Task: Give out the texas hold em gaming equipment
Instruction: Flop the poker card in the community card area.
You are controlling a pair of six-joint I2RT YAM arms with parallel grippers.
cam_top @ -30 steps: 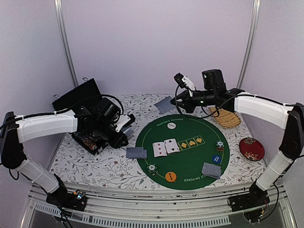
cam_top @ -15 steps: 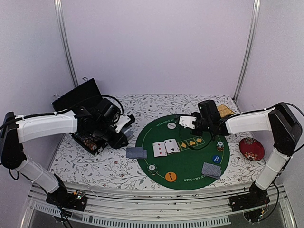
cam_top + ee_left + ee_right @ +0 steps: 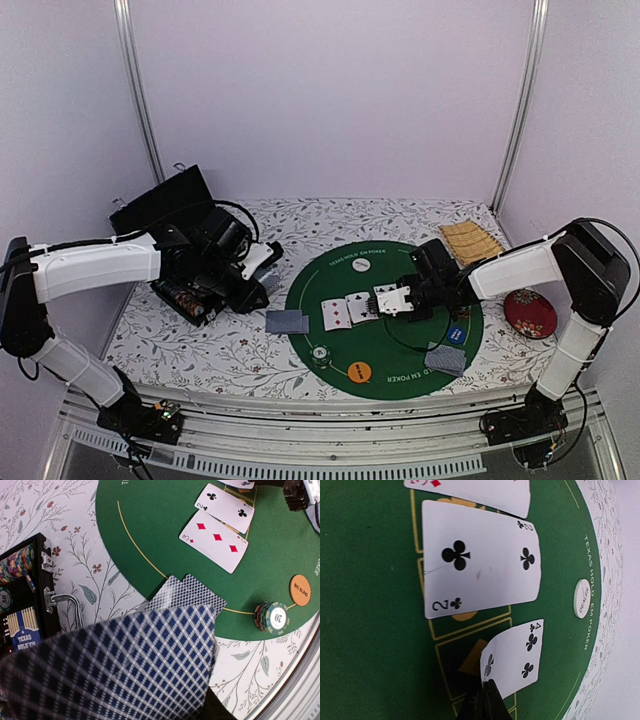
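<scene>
From above, my right gripper [image 3: 392, 299] sits low over the round green felt [image 3: 400, 378], pinched shut beside two face-up cards [image 3: 348, 310]. My forearm crosses the felt's right side, just past a flat blue disc [image 3: 455, 335]. One face-down pair [image 3: 287, 321] lies at the felt's left edge, a second pair [image 3: 446, 357] at its near right. A striped chip stack [image 3: 320, 354] and an orange disc [image 3: 360, 372] lie near the front rim, a white disc [image 3: 361, 265] at the far rim. My left gripper [image 3: 258, 265] hangs over the floral cloth [image 3: 200, 350] before an open black case [image 3: 160, 210]. A red cushion [image 3: 530, 313] and a tan slatted mat [image 3: 472, 241] lie off to the right.

In the left wrist view, a blurred blue-checked card back [image 3: 115, 665] fills the foreground. It seems clamped in that hand, though my fingers are hidden behind it. Past it lie the three of diamonds [image 3: 215, 540] and the case's metal latch [image 3: 65, 602].

In the right wrist view, my dark fingertips meet on a corner of the glossy four of clubs [image 3: 512, 655], which sits over a yellow-outlined slot [image 3: 465, 667] beside the two of clubs [image 3: 480, 560].
</scene>
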